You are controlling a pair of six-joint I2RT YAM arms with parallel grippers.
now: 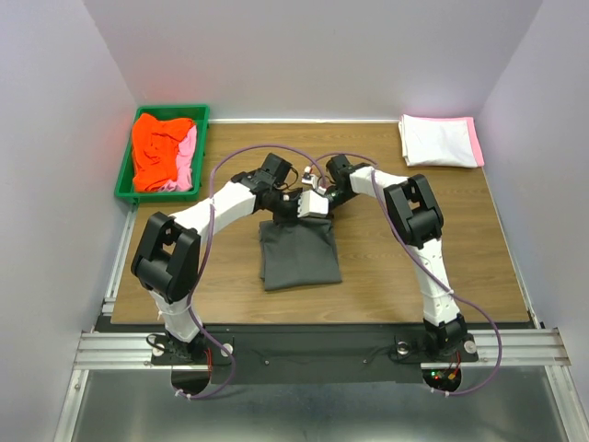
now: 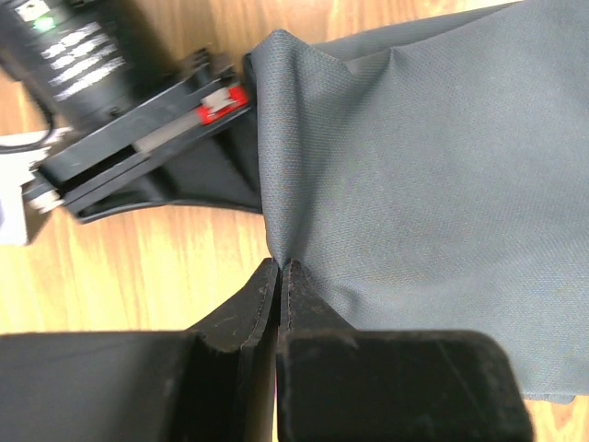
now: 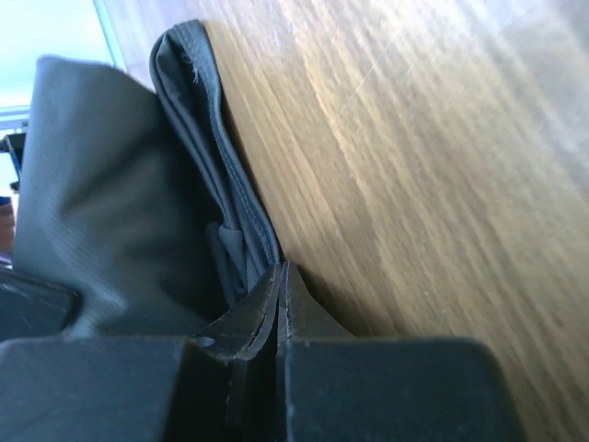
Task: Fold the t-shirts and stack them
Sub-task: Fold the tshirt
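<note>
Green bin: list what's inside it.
A crumpled orange-red t-shirt fills the green bin, a pink t-shirt along its right side. Anything beneath them is covered.

- Grey shirt (image 1: 296,258): its far edge is lost under the left gripper (image 1: 283,216) and right gripper (image 1: 320,210).
- Left wrist view: the shirt runs off the right edge.
- Pink shirt (image 1: 188,152) is mostly buried under the orange shirt (image 1: 158,147).

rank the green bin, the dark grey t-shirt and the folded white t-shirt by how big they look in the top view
Largest to smallest:
1. green bin
2. dark grey t-shirt, though its far edge is covered
3. folded white t-shirt
</note>
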